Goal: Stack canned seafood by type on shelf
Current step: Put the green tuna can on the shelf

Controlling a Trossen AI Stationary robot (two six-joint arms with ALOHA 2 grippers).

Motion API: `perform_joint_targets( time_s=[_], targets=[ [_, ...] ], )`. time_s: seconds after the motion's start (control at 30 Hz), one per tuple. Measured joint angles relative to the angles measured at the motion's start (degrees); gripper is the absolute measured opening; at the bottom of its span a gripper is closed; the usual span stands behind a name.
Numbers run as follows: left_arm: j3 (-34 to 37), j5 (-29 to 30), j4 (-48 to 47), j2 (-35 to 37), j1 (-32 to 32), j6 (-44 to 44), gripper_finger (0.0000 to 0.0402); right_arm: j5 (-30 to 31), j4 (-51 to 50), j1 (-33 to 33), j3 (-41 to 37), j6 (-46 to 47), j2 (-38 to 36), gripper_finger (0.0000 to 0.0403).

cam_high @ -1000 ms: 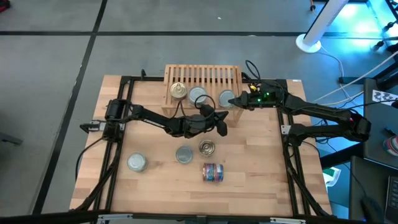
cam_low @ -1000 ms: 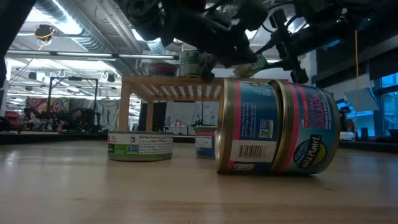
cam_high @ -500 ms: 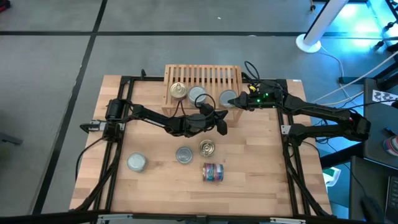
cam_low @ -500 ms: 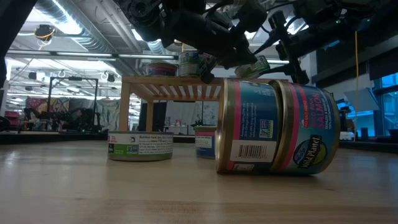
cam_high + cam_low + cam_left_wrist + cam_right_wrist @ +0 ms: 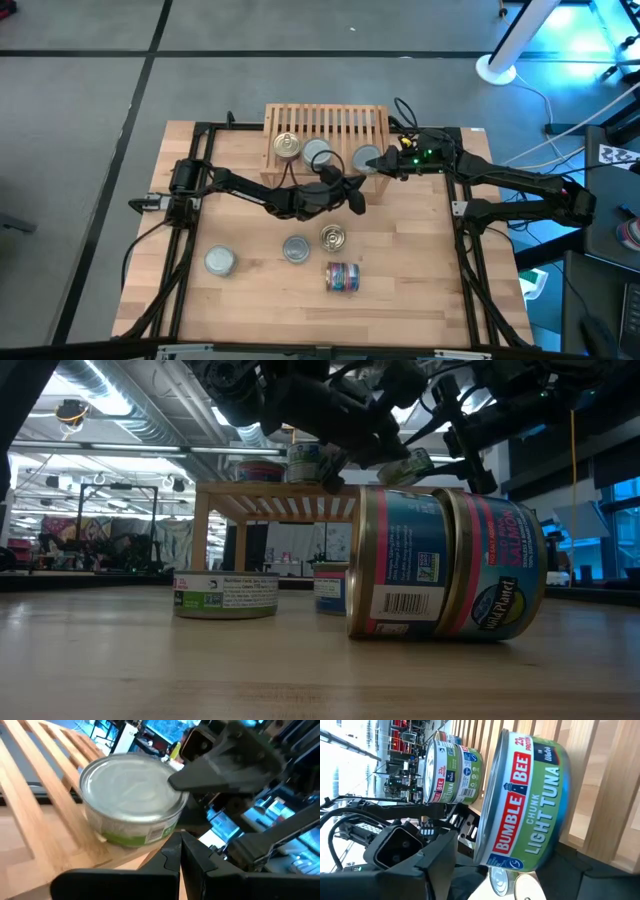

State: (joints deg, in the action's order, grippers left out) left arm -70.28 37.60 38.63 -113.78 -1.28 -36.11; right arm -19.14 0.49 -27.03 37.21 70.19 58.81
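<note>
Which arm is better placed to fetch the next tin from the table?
Probably the left: its shut gripper hovers free by the shelf's front edge, while the right gripper stands open around a tin at the shelf.

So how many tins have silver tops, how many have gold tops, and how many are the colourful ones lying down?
Silver-topped tins: 4
Gold-topped tins: 2
Colourful tins on their side: 2, end to end in the low view
Total: 8, counting only tins that show
</note>
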Motion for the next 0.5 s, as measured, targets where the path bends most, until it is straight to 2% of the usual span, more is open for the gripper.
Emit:
perform_joint_targets(
  time_s=[0.5],
  targets=[
    [-1.05, 0.03, 1.01, 0.04, -1.52, -3.06, 0.0001, -1.04, -0.02, 0.00, 0.00, 0.46, -0.02, 0.0244]
  ],
)
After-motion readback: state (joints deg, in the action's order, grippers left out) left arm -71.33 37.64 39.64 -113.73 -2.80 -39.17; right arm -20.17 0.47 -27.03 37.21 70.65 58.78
